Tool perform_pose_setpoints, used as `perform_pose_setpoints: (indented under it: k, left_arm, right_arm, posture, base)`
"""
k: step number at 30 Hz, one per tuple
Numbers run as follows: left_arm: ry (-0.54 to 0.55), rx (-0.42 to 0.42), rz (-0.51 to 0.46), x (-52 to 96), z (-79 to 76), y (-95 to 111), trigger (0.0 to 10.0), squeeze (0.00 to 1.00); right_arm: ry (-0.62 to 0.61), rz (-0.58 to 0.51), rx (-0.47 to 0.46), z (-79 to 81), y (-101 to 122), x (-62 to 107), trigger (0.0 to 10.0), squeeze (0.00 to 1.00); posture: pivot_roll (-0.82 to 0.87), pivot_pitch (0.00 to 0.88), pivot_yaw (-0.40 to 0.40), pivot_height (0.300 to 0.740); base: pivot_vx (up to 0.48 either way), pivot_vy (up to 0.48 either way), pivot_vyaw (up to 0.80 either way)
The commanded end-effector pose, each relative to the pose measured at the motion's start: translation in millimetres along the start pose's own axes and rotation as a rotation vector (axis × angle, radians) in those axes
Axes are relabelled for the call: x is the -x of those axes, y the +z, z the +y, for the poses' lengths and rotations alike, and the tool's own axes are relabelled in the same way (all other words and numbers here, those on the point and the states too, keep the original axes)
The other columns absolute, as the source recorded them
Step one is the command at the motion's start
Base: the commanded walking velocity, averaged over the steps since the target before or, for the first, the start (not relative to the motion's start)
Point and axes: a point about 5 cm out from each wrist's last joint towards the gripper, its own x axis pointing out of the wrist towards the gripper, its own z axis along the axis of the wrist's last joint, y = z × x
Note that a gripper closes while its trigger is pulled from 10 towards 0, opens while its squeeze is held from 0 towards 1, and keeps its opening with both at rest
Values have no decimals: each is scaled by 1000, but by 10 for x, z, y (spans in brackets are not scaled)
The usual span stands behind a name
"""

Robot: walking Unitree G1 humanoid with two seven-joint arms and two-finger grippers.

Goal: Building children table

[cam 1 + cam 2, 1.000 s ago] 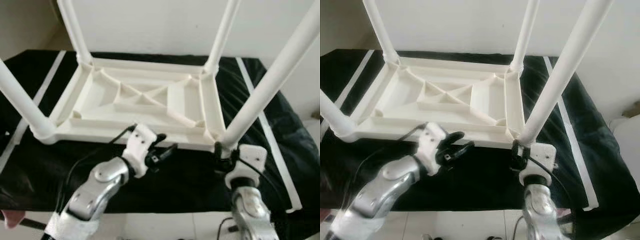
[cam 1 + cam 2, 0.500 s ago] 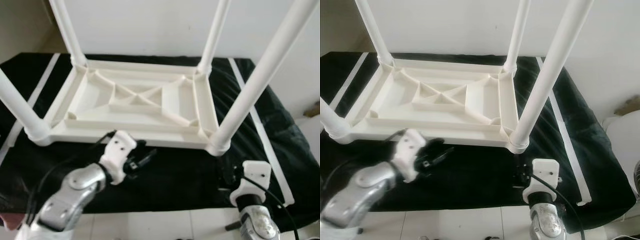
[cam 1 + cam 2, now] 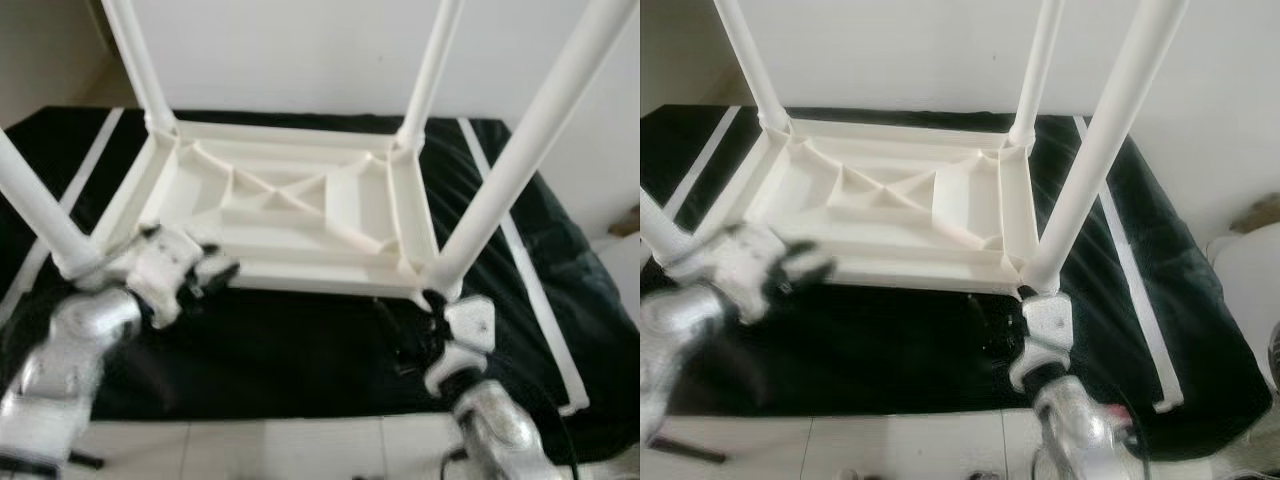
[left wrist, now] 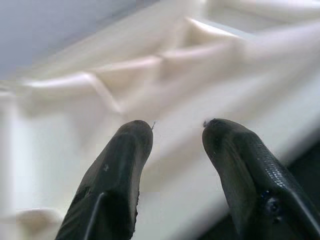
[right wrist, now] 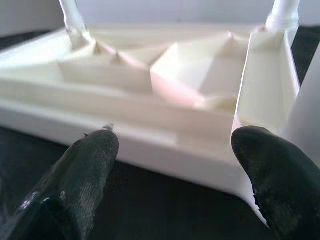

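Leftward now, left hand meets table; wrist shows parted fingers.

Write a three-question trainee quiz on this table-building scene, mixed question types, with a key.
1. True or false: the white plastic table lies upside down on the black cloth, legs pointing up.
2. How many legs are fitted? A) two B) three C) four
3. Fill in: the left gripper is at the table's near rim, close to the near-left leg, and its fingers are ____.

Key
1. True.
2. C.
3. Open. The right gripper, below the near-right leg, is open too.
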Motion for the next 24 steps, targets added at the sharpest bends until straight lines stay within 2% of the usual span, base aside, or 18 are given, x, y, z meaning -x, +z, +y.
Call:
perform_pose_setpoints:
  k: [1, 3, 8, 10, 11, 13, 15, 18, 22, 24]
  left_arm:
    - [98, -2, 25, 7, 81, -64, 10000, 0]
    - [139, 1, -9, -21, 184, 4, 10000, 0]
    - [169, 1, -55, -91, 278, 77, 10000, 0]
    - [204, 1, -87, -162, 354, 121, 10000, 0]
    - [204, 1, -87, -162, 354, 121, 10000, 0]
    - [220, -4, -101, -256, 388, 149, 10000, 0]
    - [222, -13, -103, -294, 392, 152, 10000, 0]
    - [231, -91, -31, -410, 372, 85, 10000, 0]
    - [225, -111, -4, -458, 347, 45, 10000, 0]
    - [197, -101, -25, -498, 301, 79, 10000, 0]
  right_arm:
    - [9, 25, -14, -44, -51, 1, 10000, 0]
    - [26, 18, 3, -96, -41, -60, 10000, 0]
    - [15, 2, 16, -174, -17, -154, 10000, 0]
    - [18, -14, 13, -187, -12, -243, 10000, 0]
    - [18, -14, 13, -187, -12, -243, 10000, 0]
    - [15, -24, 16, -208, -14, -335, 10000, 0]
    - [12, -28, 19, -225, -16, -362, 10000, 0]
    - [-47, -22, 45, -358, -48, -371, 10000, 0]
    - [-83, -11, 44, -458, -76, -352, 10000, 0]
    - [-138, -8, 48, -590, -88, -336, 10000, 0]
  posture:
    - [-100, 150, 14, 740]
    - [-99, 150, 13, 740]
    - [-93, 152, 12, 740]
    - [-96, 149, 18, 740]
    - [-96, 149, 18, 740]
    - [-92, 143, 16, 740]
    - [-93, 142, 16, 740]
    - [-97, 134, 13, 740]
    - [-97, 127, 11, 740]
    - [-98, 123, 10, 740]
  base:
    - [0, 0, 0]
    - [0, 0, 0]
    - [0, 0, 0]
    - [0, 0, 0]
    - [0, 0, 0]
    - [0, 0, 0]
    - [0, 0, 0]
    - [0, 0, 0]
    - [0, 0, 0]
    - [0, 0, 0]
